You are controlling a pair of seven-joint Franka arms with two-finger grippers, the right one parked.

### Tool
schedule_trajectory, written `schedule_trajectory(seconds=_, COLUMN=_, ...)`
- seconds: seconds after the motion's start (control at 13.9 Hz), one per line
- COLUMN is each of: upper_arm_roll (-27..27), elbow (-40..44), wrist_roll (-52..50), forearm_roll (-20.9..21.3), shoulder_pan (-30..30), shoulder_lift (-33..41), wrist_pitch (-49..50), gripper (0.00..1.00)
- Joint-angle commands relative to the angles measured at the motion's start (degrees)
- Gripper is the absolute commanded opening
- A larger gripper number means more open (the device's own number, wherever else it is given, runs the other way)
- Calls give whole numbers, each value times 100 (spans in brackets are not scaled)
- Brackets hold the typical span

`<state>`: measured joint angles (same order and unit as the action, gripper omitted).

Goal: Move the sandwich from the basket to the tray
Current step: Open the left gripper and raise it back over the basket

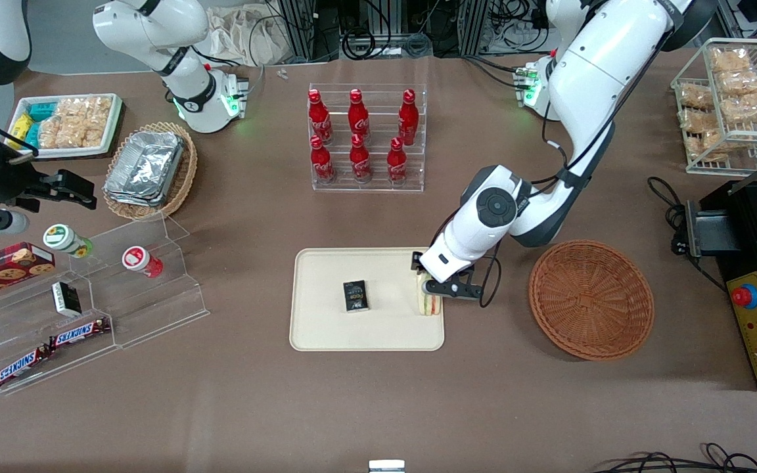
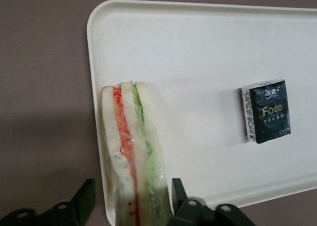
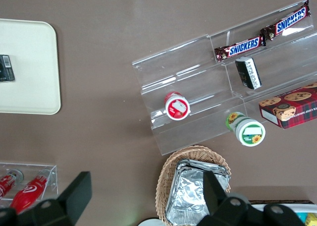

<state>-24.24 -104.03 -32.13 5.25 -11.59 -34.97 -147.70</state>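
In the front view, the left arm's hand (image 1: pixel 432 290) is low over the large cream-beige rectangular tray (image 1: pixel 326 328), at the tray's edge that faces the working arm's end of the table. Under it stands the small triangular sandwich of white bread with orange-red and green layers (image 1: pixel 428 302), on its edge, on the tray just inside the rim. A small black packet (image 1: pixel 355 295) lies flat near the middle of the tray, apart from the sandwich. The round reddish-brown woven wicker basket (image 1: pixel 591 299) sits on the brown table (image 1: pixel 378 407) near the tray, toward the working arm's end, and nothing shows inside it.

In the left wrist view, the sandwich (image 2: pixel 132 156) stands on the tray (image 2: pixel 198 47) close beside its rim, wrapped in clear film. The two black fingers (image 2: pixel 84 198) of the hand (image 2: pixel 131 198) are one on each side of the sandwich. One finger sits clearly off the bread, with a gap of table colour between; the other is right at the wrapping, and I cannot tell surely if it touches. So the hand is opened a little wider than the sandwich and does not squeeze it. The black packet (image 2: pixel 267 111) carries the word "Face".

In the right wrist view, only one end of the tray (image 3: pixel 29 67) and an end of the packet (image 3: pixel 5 68) are seen; the sandwich is not visible.
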Motion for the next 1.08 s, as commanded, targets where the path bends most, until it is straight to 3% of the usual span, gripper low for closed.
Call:
schedule_trajectory(seconds=0.0, upper_arm_roll=16, elbow=146, wrist_roll=-451, forearm_roll=108, shoulder_pan=-19, shoulder_lift=-28, wrist_pitch=-22, gripper=99)
schedule_trajectory(seconds=0.36, upper_arm_roll=15, elbow=146, wrist_roll=-839, forearm_roll=-7, shoulder_pan=402, shoulder_lift=893, wrist_pitch=580, gripper=99)
schedule_trajectory(seconds=0.58, upper_arm_roll=-20, elbow=688, wrist_roll=-672, forearm_roll=-182, shoulder_pan=798, shoulder_lift=1492, wrist_pitch=2669, gripper=100)
schedule_trajectory(seconds=0.87, upper_arm_roll=24, elbow=1559, wrist_roll=398, forearm_roll=-691, shoulder_pan=1360, shoulder_lift=1983, wrist_pitch=4947, gripper=99)
schedule_trajectory(seconds=1.01, upper_arm_roll=486, elbow=1596, wrist_roll=725, forearm_roll=-710, shoulder_pan=1362, shoulder_lift=2606, wrist_pitch=5687, gripper=100)
